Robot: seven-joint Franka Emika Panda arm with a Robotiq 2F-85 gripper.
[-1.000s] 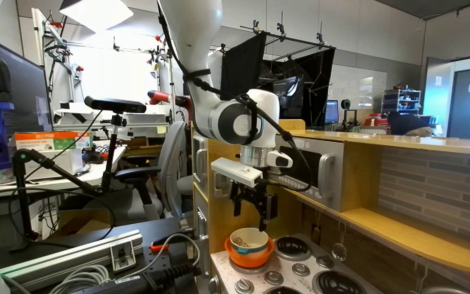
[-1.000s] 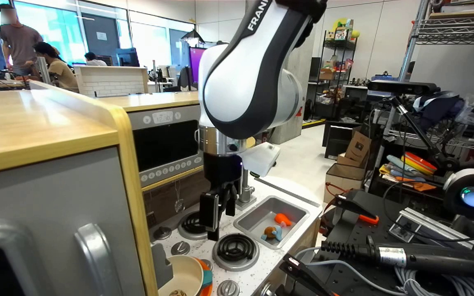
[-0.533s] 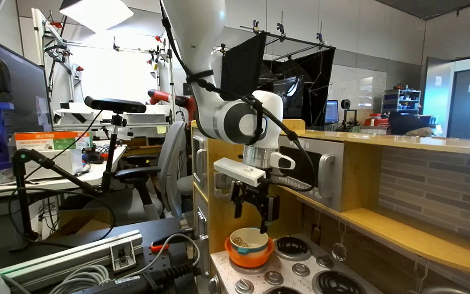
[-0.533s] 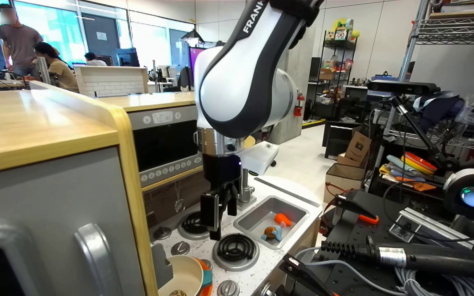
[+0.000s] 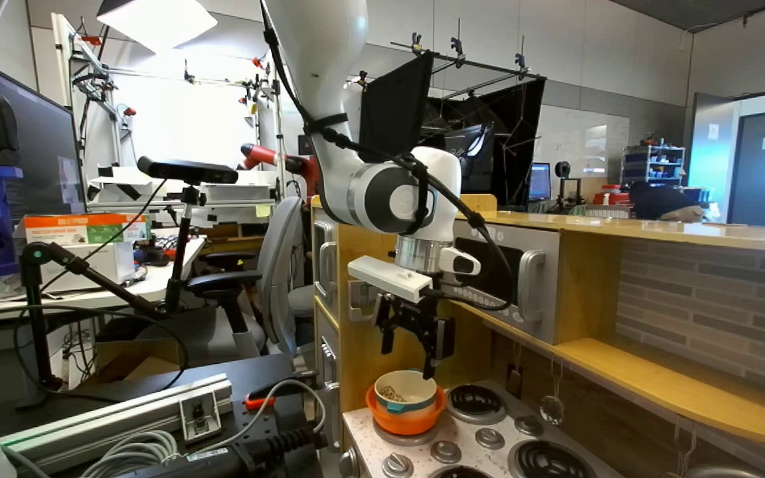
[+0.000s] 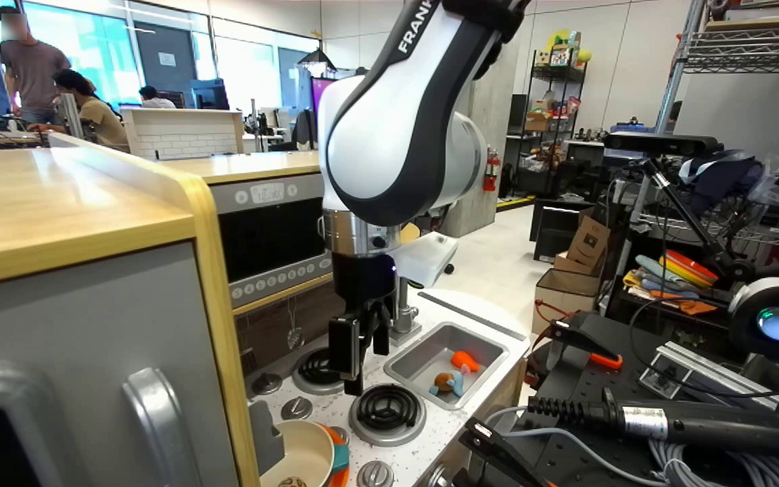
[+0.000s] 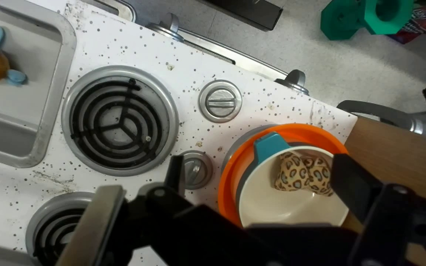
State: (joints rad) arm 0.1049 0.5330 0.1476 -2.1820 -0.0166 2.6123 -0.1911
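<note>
In an exterior view, the robot arm (image 6: 389, 135) bears the letters (image 6: 416, 26) "FRANK" above the microwave (image 6: 274, 230), cut at the view's edge; the microwave's display (image 6: 268, 194) and buttons (image 6: 281, 276) bear markings too blurred to read.

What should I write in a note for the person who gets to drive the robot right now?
Gripper: open and holding nothing. It hangs above the stove top, close to the bowls.
Where things are: the cream bowl with teal handles sits inside the orange bowl. In the sink lie an orange thing and a brown-and-blue toy.
Done: a leopard-print thing is in the cream bowl.
Left: any gripping or lifting, since nothing is held.
</note>
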